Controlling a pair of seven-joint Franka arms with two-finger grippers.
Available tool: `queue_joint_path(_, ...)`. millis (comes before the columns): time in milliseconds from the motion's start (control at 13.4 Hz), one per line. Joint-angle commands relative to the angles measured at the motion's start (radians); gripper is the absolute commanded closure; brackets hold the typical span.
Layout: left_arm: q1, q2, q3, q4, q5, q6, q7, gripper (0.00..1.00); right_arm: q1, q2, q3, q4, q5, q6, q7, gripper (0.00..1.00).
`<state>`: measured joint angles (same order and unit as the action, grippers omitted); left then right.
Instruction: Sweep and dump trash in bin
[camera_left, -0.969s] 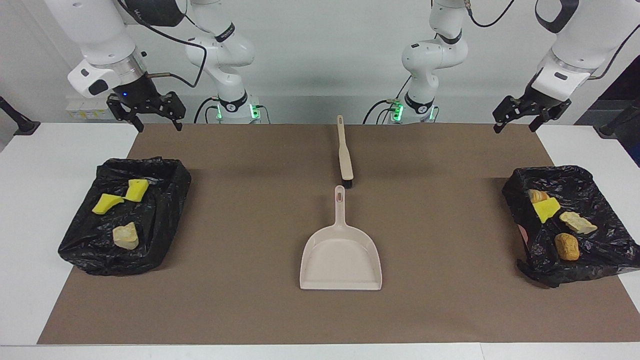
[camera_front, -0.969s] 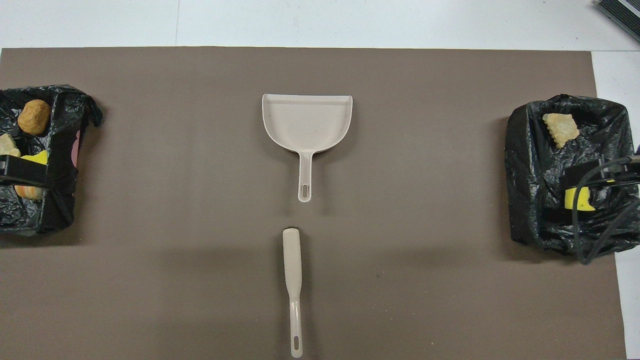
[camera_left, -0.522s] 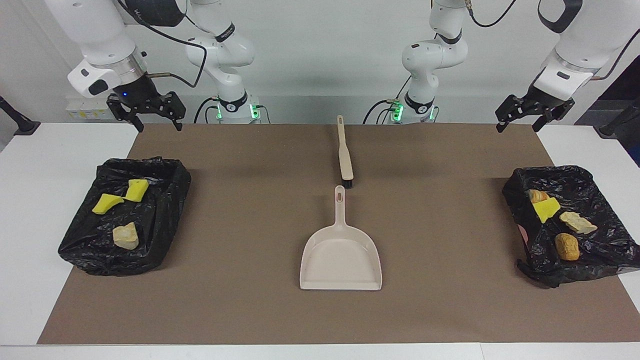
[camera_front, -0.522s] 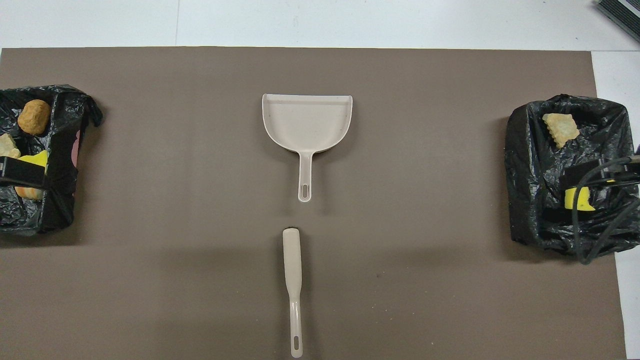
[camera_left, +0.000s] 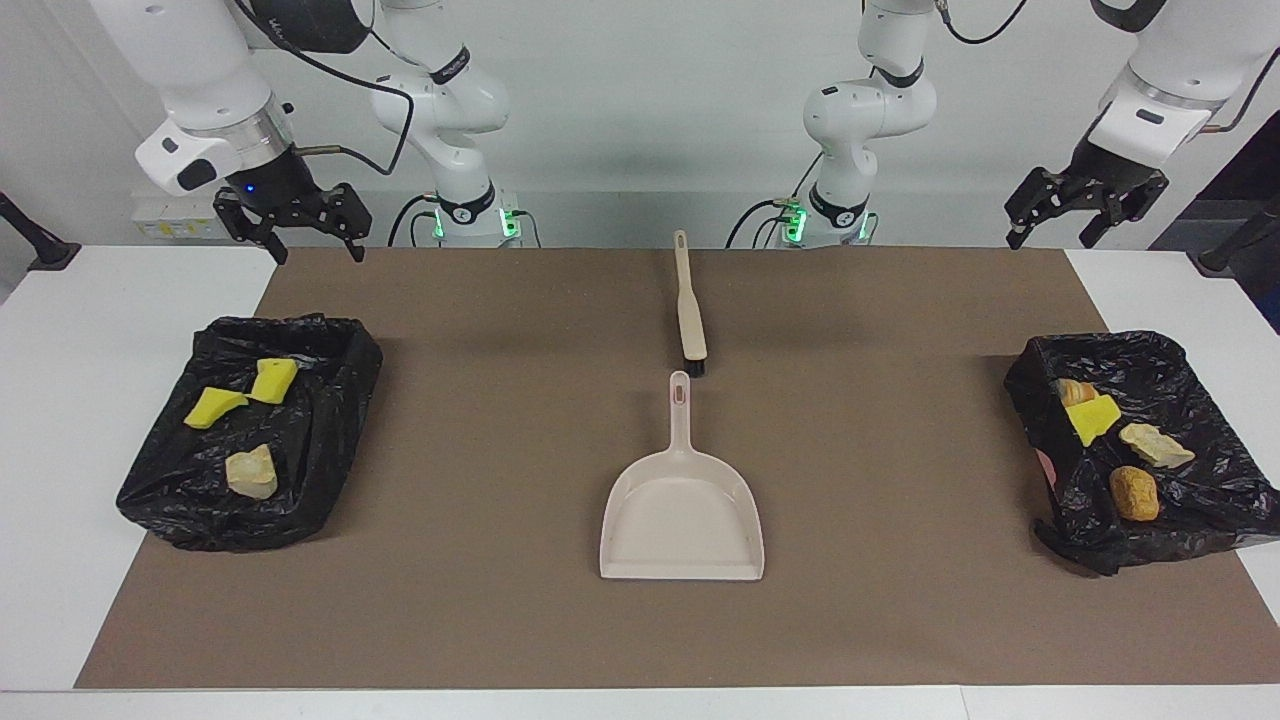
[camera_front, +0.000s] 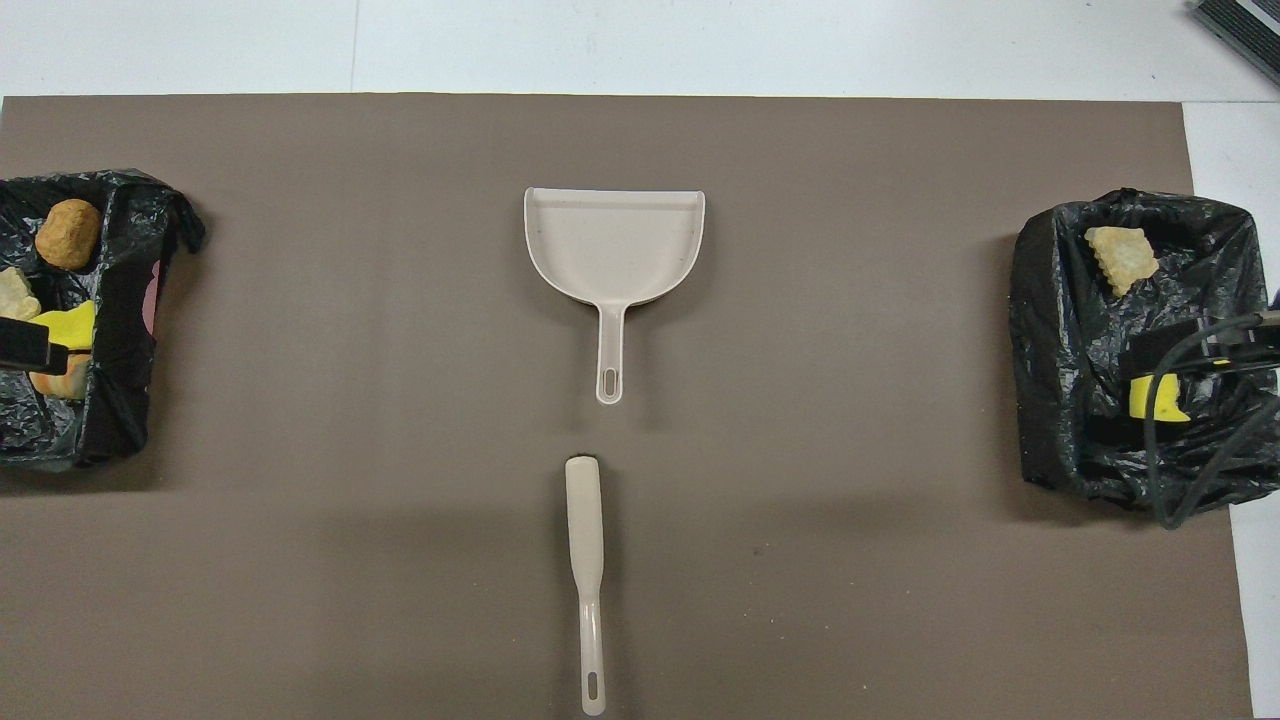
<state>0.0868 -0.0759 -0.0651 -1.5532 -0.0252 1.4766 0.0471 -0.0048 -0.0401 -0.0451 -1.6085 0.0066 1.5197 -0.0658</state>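
The trash lies in two black-bagged bins. The bin (camera_left: 340, 345) at the right arm's end holds yellow sponge pieces (camera_left: 272, 380) and a pale foam lump (camera_left: 250, 472). The bin (camera_left: 1185, 350) at the left arm's end holds a yellow piece (camera_left: 1092, 418) and an orange-brown lump (camera_left: 1133, 492). A beige dustpan (camera_left: 683, 520) lies mid-mat, and a brush (camera_left: 690, 310) lies nearer to the robots, in line with the pan's handle. My right gripper (camera_left: 318, 250) hangs open and empty at its end of the table. Raised over the table's edge, my left gripper (camera_left: 1048, 238) is open and empty too.
A brown mat (camera_left: 480, 600) covers most of the white table (camera_left: 60, 450). In the overhead view the dustpan (camera_front: 613, 245) and brush (camera_front: 585, 560) lie at mid-mat between the two bins (camera_front: 120, 300) (camera_front: 1050, 330), with bare mat around them.
My left gripper has risen and drifted outward toward its end of the table. The right gripper, dustpan, brush and trash have not moved.
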Motion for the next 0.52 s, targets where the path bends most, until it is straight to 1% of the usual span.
queue_joint_path(0, -0.048, -0.033, 0.024, 0.01, -0.005, -0.02, -0.029, 0.0, -0.004, 0.003, 0.004, 0.007, 0.016, 0.008, 0.017, 0.0)
queue_joint_path(149, -0.045, -0.051, 0.025, -0.014, -0.001, -0.019, -0.027, 0.0, -0.004, 0.003, 0.004, 0.007, 0.016, 0.008, 0.017, 0.0)
queue_joint_path(447, -0.041, -0.055, 0.027, -0.016, -0.002, -0.027, -0.03, 0.0, -0.004, 0.003, 0.004, 0.007, 0.016, 0.008, 0.017, 0.0)
